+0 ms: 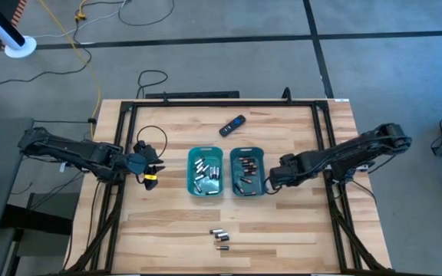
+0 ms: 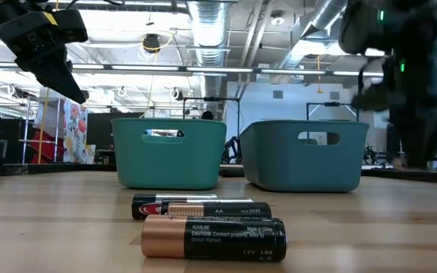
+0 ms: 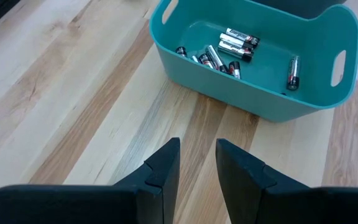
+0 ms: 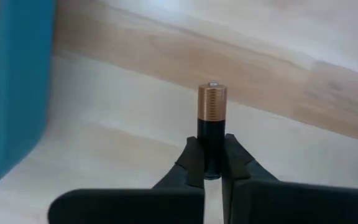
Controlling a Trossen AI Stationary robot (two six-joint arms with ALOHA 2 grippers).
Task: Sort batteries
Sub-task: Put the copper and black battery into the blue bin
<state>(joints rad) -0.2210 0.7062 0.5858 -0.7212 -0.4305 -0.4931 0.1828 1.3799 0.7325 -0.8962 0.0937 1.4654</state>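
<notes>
Batteries (image 1: 220, 236) you see at lower centre of the surface (image 1: 175, 222), others inside two teal trays (image 1: 205, 170) in the middle. Your right tool (image 4: 212, 163) is clamped on one dark battery (image 4: 212, 118) with coppery end, beside the right tray. Left tool (image 3: 197, 163), fingers slightly apart, holds nothing at left.

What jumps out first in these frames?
Two teal trays sit side by side mid-table, each holding batteries. The right gripper, just right of the right tray, is shut on a copper-topped battery. A few loose batteries lie near the front edge; the left gripper waits left of the trays.
</notes>
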